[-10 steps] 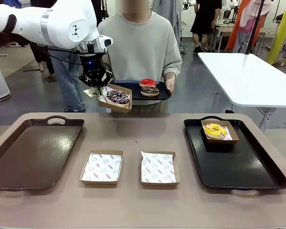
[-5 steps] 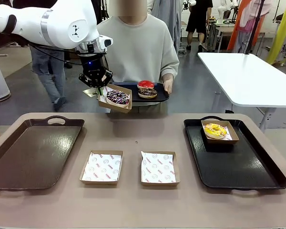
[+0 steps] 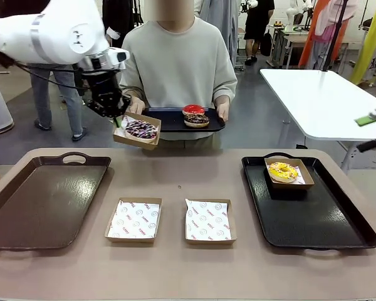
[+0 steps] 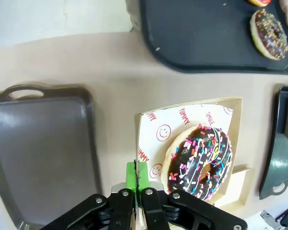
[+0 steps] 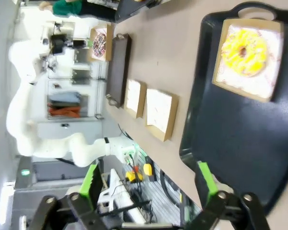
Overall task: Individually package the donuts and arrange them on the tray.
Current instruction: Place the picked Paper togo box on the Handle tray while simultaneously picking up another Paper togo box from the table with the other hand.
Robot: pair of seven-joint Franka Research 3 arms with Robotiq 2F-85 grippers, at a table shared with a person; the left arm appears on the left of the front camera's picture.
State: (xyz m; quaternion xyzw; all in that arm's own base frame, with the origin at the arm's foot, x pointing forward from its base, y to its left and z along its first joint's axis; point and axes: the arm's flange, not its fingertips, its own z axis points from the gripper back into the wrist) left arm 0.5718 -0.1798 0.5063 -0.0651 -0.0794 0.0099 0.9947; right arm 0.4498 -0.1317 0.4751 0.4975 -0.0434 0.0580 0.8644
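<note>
Left pincer [image 4: 137,173] is clamped tight on a box [image 4: 151,127] edge, holding it aloft with the sprinkled chocolate donut [image 4: 192,148] inside. Right pincer [image 5: 148,178] gapes wide, empty. Yellow donut [image 3: 282,170] sits boxed on the right tray [image 3: 319,219]. Beyond, the person's tray [image 3: 169,118] bears a red donut [image 3: 194,109] and a second chocolate donut [image 3: 197,119].

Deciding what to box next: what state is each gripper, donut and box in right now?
left gripper: shut on the carried box.
sprinkled donut: boxed, held off the table.
right gripper: open, holding nothing.
yellow donut: boxed, on the black tray.
red donut: unboxed, on the person's tray.
chocolate donut: unboxed, same tray.
lined boxes: on the table, no donut inside.
</note>
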